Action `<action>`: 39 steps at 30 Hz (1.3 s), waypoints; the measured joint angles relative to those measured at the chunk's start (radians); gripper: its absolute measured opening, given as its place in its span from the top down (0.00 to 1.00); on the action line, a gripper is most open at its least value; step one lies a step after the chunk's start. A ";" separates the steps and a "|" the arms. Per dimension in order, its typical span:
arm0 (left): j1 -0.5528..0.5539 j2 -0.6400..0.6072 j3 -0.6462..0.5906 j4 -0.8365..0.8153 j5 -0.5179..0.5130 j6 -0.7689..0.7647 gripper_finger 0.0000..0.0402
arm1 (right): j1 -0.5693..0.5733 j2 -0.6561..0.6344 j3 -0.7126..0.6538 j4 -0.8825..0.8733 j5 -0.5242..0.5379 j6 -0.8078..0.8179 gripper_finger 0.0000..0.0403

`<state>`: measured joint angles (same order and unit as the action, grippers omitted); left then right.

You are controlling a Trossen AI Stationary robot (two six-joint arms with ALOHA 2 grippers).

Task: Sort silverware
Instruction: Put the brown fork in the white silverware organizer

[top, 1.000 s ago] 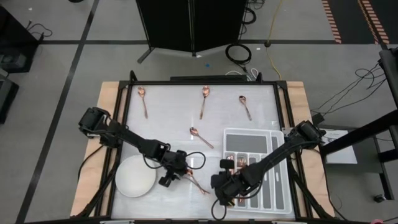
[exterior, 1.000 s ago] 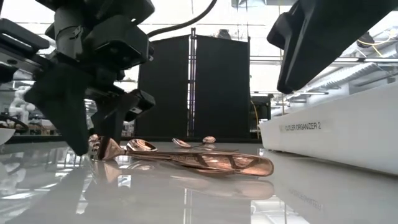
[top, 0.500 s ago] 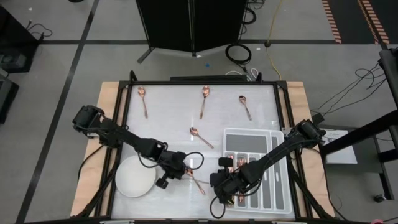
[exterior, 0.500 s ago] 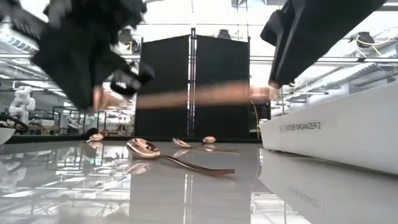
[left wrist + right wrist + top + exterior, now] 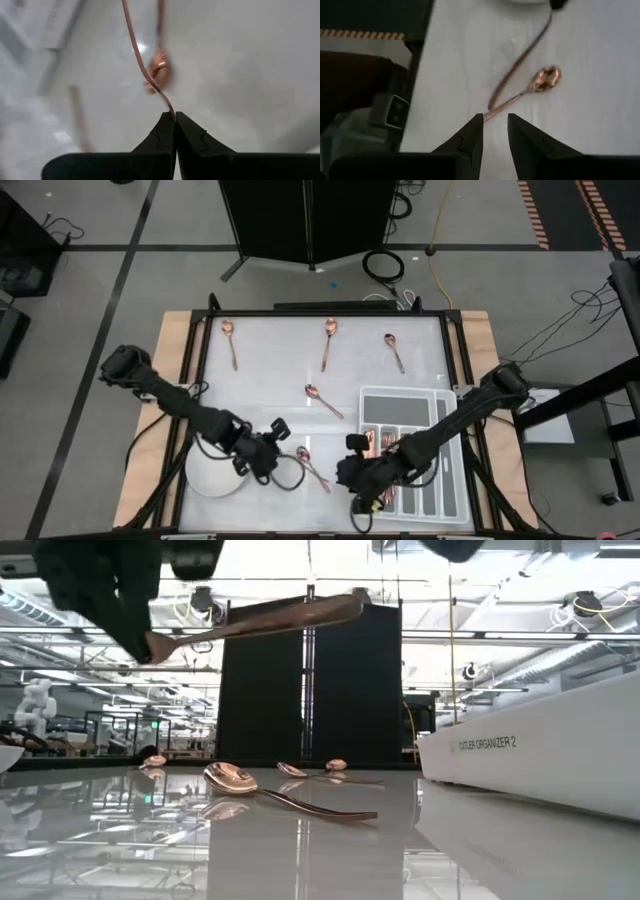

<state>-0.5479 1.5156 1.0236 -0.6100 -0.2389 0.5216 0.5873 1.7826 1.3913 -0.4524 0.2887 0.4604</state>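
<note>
The white tabletop [image 5: 270, 370] is filling the centre of the high view. The grey divided plastic tray [image 5: 440, 480] is lying at lower right. The left gripper [image 5: 175, 120], low in the lower left, is pinching a slim copper utensil [image 5: 270, 618] above the table. The right gripper [image 5: 494, 125], fingers apart, is hovering at lower centre near a copper spoon [image 5: 540, 82].
</note>
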 joint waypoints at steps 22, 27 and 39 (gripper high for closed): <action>-0.142 0.076 0.014 0.256 -0.737 0.722 1.00 | -0.130 -0.068 -0.336 0.793 0.024 0.251 0.79; -0.142 0.131 0.014 0.294 -0.864 0.848 1.00 | -0.143 -0.068 -0.336 0.776 0.020 0.282 0.72; -0.167 0.160 0.013 0.326 -0.877 0.854 1.00 | -0.173 -0.068 -0.336 0.718 0.024 0.194 0.54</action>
<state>-0.7148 1.6756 1.0363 -0.2843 -1.1163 1.3752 0.4143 1.7145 1.0557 0.2660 0.3126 0.6539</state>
